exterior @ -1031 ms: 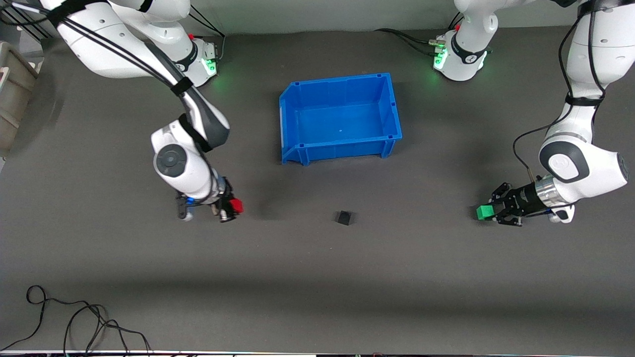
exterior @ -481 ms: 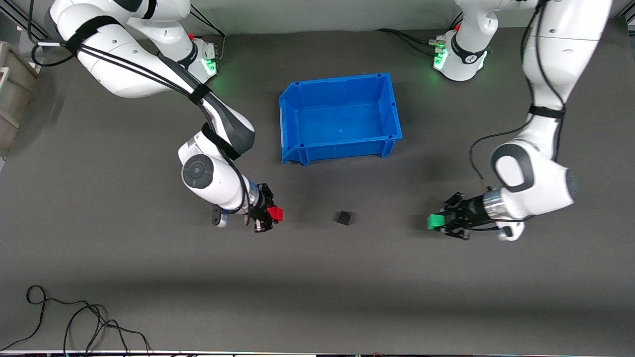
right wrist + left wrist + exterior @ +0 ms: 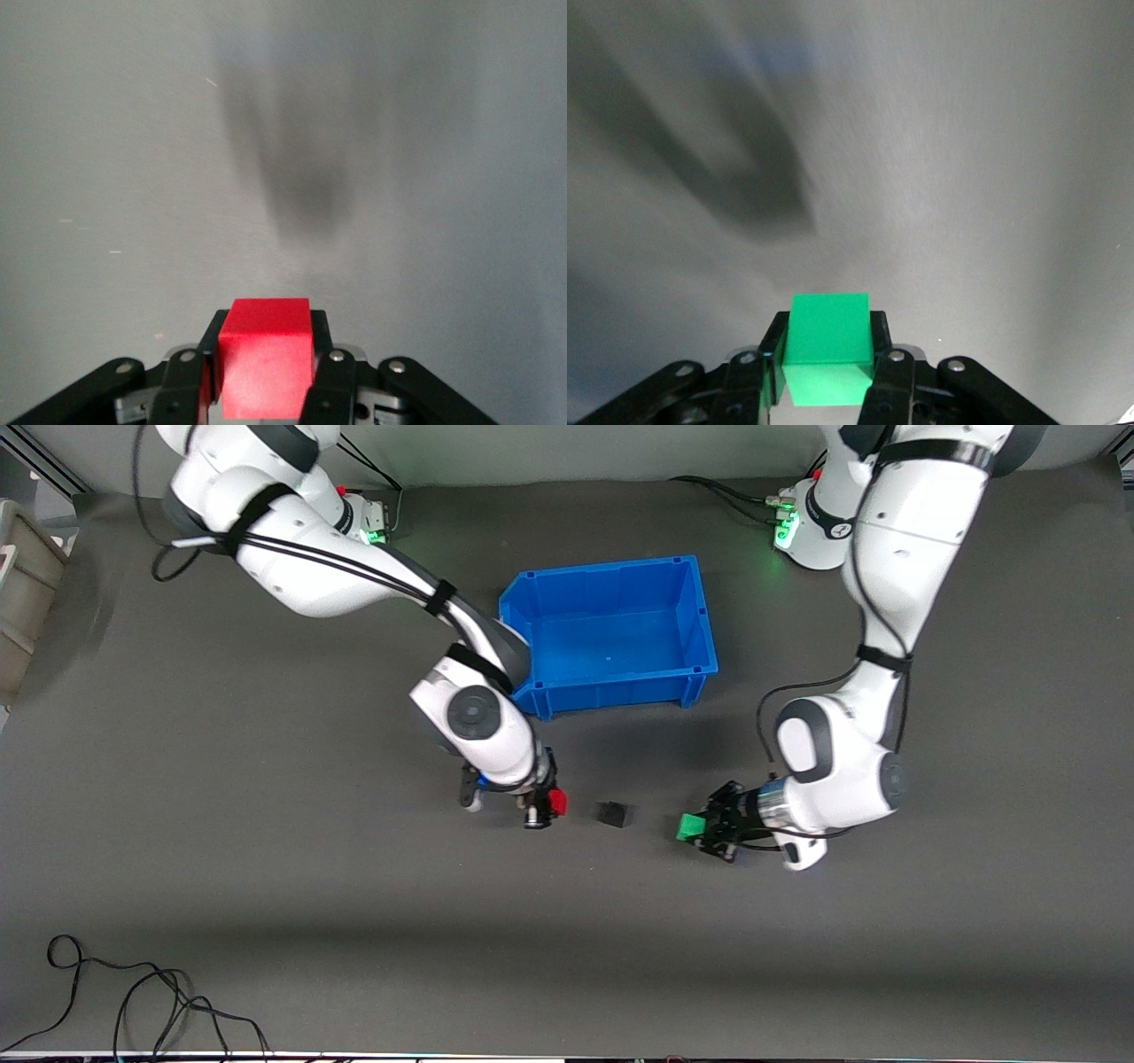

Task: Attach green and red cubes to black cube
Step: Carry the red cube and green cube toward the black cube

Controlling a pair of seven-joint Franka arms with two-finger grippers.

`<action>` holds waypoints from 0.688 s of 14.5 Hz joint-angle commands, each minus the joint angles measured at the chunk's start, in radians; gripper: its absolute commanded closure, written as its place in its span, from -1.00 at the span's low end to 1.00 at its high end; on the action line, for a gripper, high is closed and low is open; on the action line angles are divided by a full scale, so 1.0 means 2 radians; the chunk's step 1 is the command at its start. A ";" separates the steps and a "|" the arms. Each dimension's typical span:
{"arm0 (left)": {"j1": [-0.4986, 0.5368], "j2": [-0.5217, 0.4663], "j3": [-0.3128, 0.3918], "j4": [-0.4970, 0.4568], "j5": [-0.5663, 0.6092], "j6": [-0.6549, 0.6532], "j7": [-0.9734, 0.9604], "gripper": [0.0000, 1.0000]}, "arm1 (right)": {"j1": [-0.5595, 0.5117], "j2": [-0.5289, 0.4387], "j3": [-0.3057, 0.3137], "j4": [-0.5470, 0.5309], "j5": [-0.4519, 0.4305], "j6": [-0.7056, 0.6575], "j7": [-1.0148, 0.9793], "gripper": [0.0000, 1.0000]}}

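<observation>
- black cube: rests alone on the dark worktop, nearer to the front camera than the blue bin. nothing touches it, so neither coloured cube is attached yet.
- progress, as judged from the layout: both coloured cubes are picked up and brought close to the black cube, one on each side. what is left is the last approach and pressing each cube against a face of the black one.
- right tool: clenched on the red cube, low over the worktop just beside the black cube, toward the right arm's end of the table. a small gap separates red from black.
- right wrist view: the red cube sits squarely between the two dark fingers, which press on its opposite sides. the black cube does not show here.
- left tool: clenched on the green cube, low over the worktop near the black cube, toward the left arm's end of the table. its gap to the black cube is wider than the red cube's.
- left wrist view: the green cube is gripped between the fingers, which are no wider apart than the cube. only bare worktop and shadow lie ahead.
- blue bin: holds nothing that can be seen.
</observation>
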 commanded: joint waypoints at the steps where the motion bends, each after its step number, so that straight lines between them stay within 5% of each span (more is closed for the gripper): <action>1: -0.032 0.025 0.009 0.022 -0.005 0.032 -0.025 1.00 | 0.021 0.042 -0.007 0.049 -0.020 -0.014 0.043 0.54; 10: -0.074 0.039 0.009 0.022 -0.005 0.049 -0.060 1.00 | 0.057 0.088 -0.027 0.114 -0.020 -0.013 0.075 0.54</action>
